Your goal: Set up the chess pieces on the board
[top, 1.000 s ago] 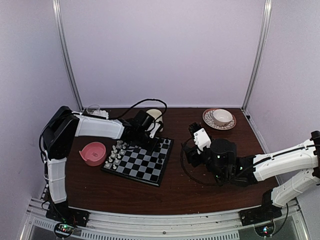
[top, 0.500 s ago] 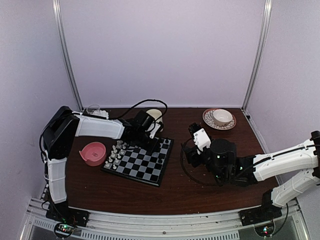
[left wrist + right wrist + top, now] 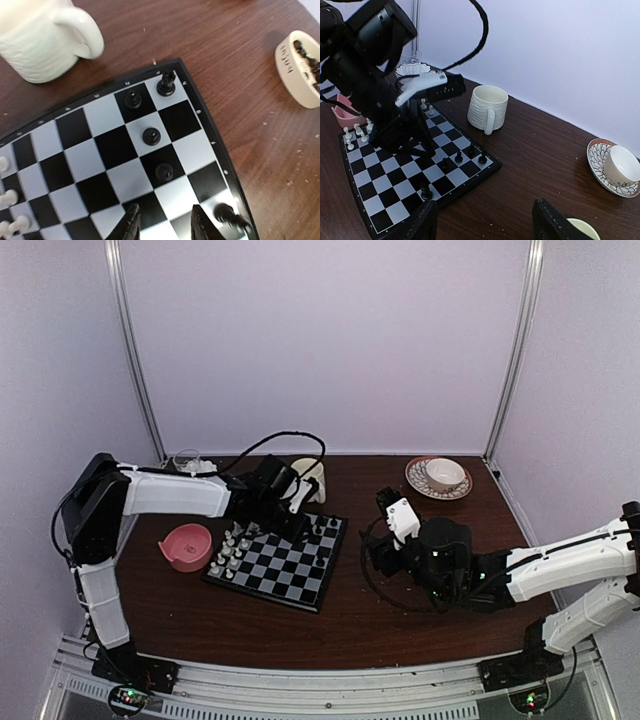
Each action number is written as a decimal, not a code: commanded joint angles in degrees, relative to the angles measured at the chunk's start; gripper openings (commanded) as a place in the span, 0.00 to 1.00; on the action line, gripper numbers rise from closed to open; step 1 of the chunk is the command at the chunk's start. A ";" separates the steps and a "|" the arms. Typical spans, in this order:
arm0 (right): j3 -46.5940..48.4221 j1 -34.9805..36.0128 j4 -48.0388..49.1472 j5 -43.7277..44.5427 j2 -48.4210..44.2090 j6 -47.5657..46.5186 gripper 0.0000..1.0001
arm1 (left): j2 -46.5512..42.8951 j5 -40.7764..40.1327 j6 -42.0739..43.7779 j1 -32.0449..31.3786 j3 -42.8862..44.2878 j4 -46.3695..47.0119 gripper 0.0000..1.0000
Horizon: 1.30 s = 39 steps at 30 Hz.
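The board lies left of the table's middle. In the left wrist view, black chess pieces stand in its corner: one on the corner square, three pawns in a straight row, and one blurred by the rim. White pieces stand along the board's left side. My left gripper hovers open just above the board, behind the last pawn, with nothing between its fingers. My right gripper hangs open and empty over the table right of the board.
A white ribbed mug stands just behind the board. A cream dish holding black pieces sits on the table right of the board. A pink bowl is left of the board, a cup on a saucer at back right, a clear glass dish at back left.
My left gripper has opened and drawn back and up from the board, leaving a black pawn standing on its square. The right arm has hardly moved.
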 commanded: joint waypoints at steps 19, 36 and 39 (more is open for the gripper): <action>5.39 -0.20 8.86 4.28 11.38 -0.60 0.70 | -29.32 -8.35 5.55 0.19 -17.69 9.54 0.50; 4.42 -0.08 13.45 5.04 11.26 -7.55 0.80 | -32.87 -8.83 5.91 0.14 -20.92 13.49 0.98; 4.46 -0.10 13.06 5.31 10.74 -7.90 0.81 | -33.69 -9.22 5.83 0.11 -21.66 14.19 0.98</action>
